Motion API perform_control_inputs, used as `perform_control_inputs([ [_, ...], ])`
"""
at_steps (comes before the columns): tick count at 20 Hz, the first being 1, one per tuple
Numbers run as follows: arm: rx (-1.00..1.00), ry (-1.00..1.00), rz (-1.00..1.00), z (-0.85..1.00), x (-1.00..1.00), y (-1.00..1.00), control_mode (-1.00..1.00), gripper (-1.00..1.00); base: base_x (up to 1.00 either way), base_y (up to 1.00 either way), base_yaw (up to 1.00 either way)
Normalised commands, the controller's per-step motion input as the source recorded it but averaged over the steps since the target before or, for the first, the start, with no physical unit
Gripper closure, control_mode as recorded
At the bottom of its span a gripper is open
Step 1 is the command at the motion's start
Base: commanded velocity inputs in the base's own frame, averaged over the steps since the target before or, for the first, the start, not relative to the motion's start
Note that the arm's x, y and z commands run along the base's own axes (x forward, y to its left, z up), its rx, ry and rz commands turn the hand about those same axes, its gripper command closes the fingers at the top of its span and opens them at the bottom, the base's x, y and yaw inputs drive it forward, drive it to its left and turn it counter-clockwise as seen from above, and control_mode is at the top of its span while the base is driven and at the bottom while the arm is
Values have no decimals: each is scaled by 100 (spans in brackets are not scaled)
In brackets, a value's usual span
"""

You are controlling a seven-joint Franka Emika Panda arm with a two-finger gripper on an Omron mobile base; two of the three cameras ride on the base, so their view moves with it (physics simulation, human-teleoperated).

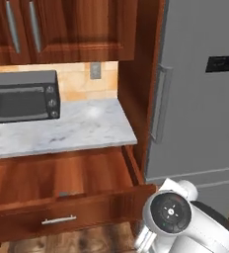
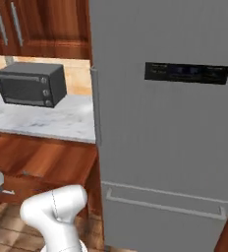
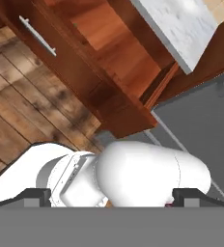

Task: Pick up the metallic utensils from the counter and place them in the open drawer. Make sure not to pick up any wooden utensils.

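Observation:
The open drawer [image 1: 101,205] is pulled out below a marble top, reddish-brown, with a slim silver bar handle [image 1: 58,219] on its front. Its bare wooden bottom [image 2: 42,157] shows nothing I can make out as cutlery; a tiny grey mark sits at the inner front edge, too small to tell. In the hand view the drawer [image 3: 109,58] runs diagonally across the top. My gripper [image 3: 113,197] is open, its dark fingertips [image 3: 36,195] far apart, low in front of the drawer over the floor. The metallic utensils and the wooden utensils are out of view.
A dark microwave [image 1: 23,96] [image 2: 32,83] stands on the marble top [image 1: 87,126] above the drawer. A tall grey fridge [image 1: 200,108] [image 2: 160,123] rises directly to the right. Wooden cabinets hang above. Plank floor [image 3: 22,111] lies below the drawer front.

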Motion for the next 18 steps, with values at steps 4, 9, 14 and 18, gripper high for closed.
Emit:
perform_control_inputs([
  [4, 0, 0, 0, 0, 0, 0, 100, -100, 0, -66, -80],
  [9, 0, 0, 0, 0, 0, 0, 100, -100, 0, -84, -76],
  [14, 0, 0, 0, 0, 0, 0, 100, -100, 2, -73, -76],
  [18, 0, 0, 0, 0, 0, 0, 100, -100, 27, -40, -79],
])
